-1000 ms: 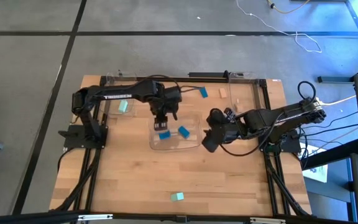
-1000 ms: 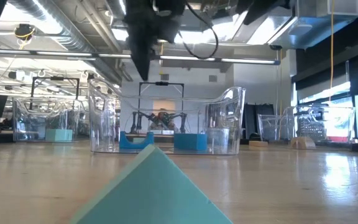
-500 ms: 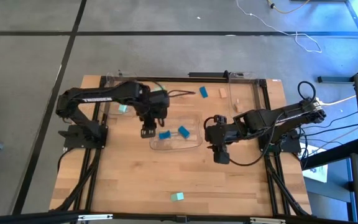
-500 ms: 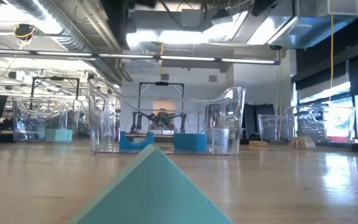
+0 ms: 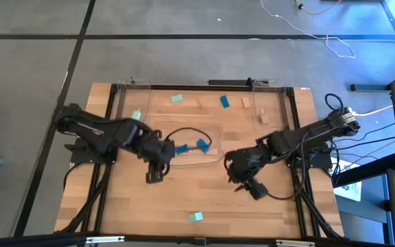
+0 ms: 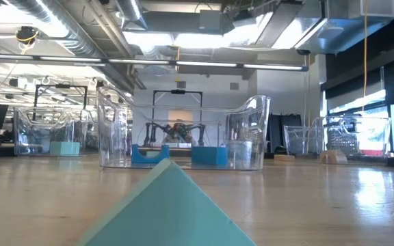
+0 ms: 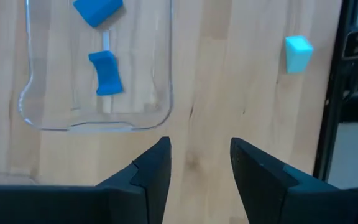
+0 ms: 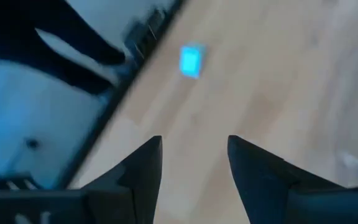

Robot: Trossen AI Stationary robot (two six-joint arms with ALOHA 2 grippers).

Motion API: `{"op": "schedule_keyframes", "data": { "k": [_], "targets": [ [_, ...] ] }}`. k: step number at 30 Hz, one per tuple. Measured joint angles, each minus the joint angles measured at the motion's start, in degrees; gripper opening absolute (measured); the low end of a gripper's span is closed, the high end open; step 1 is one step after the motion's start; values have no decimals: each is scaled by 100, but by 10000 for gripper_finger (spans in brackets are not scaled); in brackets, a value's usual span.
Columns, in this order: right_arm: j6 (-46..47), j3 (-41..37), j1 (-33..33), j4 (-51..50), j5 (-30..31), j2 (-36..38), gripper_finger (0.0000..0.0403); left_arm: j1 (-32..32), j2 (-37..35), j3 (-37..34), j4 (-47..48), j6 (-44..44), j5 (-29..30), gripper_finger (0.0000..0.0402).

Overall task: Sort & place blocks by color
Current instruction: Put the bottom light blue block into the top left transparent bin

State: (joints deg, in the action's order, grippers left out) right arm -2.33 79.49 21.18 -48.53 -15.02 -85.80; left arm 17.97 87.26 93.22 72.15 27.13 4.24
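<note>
Overhead, ducts (image 6: 81,41) above wooden table (image 5: 136,206)

Three blue blocks (image 5: 201,145), three mint blocks (image 5: 195,217), three tan blocks (image 5: 245,103), and three clear trays (image 5: 214,156).

From above we look straight down on the whole table (image 5: 184,199), from its near edge level across the top close behind a mint block (image 6: 166,208), and both wrist cameras face down, sharing that block with the overhead view.
</note>
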Motion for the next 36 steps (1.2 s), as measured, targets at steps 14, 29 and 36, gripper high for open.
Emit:
{"op": "schedule_keyframes", "data": {
  "k": [14,29,36],
  "targets": [
    [664,-2040,732,4102,1228,-3,184,1561,0,-1,-230,1181,1368,156],
    [1115,-924,1087,4825,2035,-1875,184,2158,4,-1,-189,1651,1787,156],
    [1853,306,1072,3966,1799,-2931,184,2161,7,-1,-64,1629,1757,156]
  ]
}}
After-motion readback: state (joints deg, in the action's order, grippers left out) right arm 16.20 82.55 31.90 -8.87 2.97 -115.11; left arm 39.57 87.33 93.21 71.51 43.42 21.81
